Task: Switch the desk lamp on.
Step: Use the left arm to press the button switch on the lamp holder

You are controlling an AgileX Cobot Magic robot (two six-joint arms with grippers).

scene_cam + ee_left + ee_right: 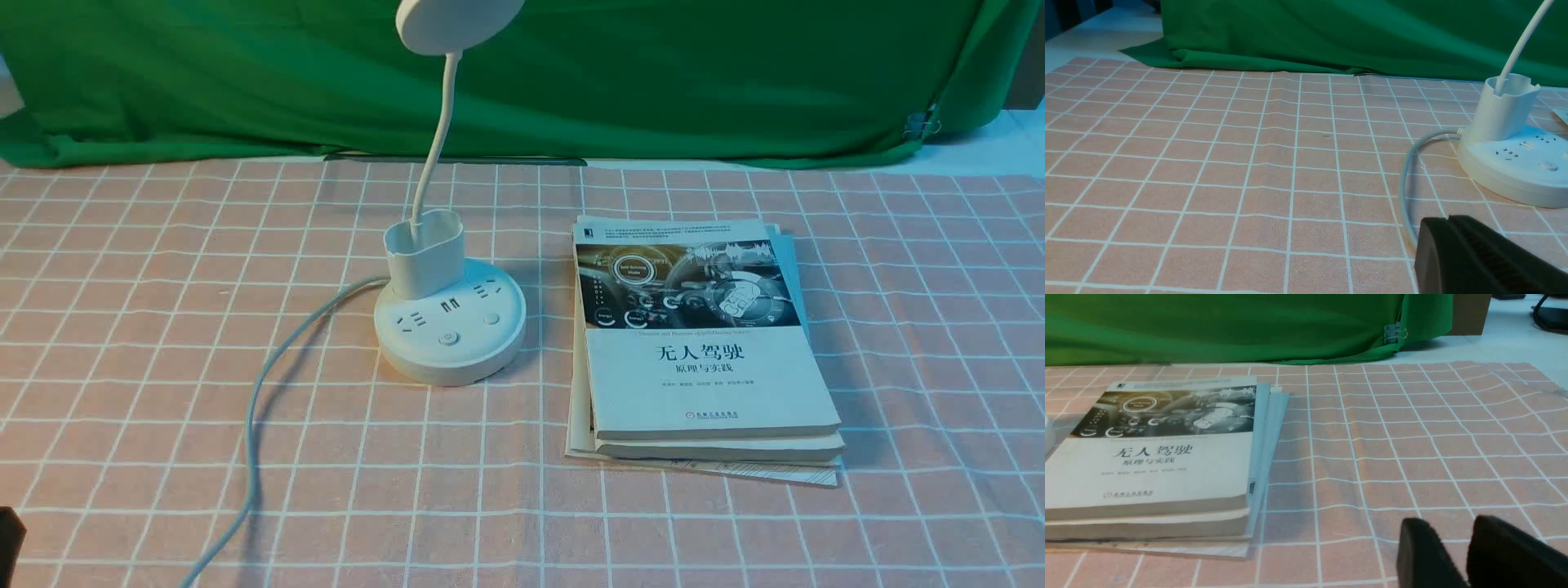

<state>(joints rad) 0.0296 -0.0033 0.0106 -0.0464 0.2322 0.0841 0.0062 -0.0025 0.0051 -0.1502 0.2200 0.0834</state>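
From my seat I'm watching the left pincer (1447, 220) hovering over the cloth (457, 482), its two fingers meeting at the tips and gripping nothing that I can see. A dark tip is poking in at the front view's left edge; it looks like this same pincer, though too little is showing to be sure. The cord (251, 441) is curving forward to the right of that tip, running into the lamp (451, 347), which is standing upright ahead and to the right of the left pincer. The books (710, 376) are lying stacked farther right, ahead and to the left of the right pincer (1447, 520). That one is hanging partly open, holding nothing between its fingertips. Behind everything, the green drape (653, 90) is spanning the back, beyond both pincers.
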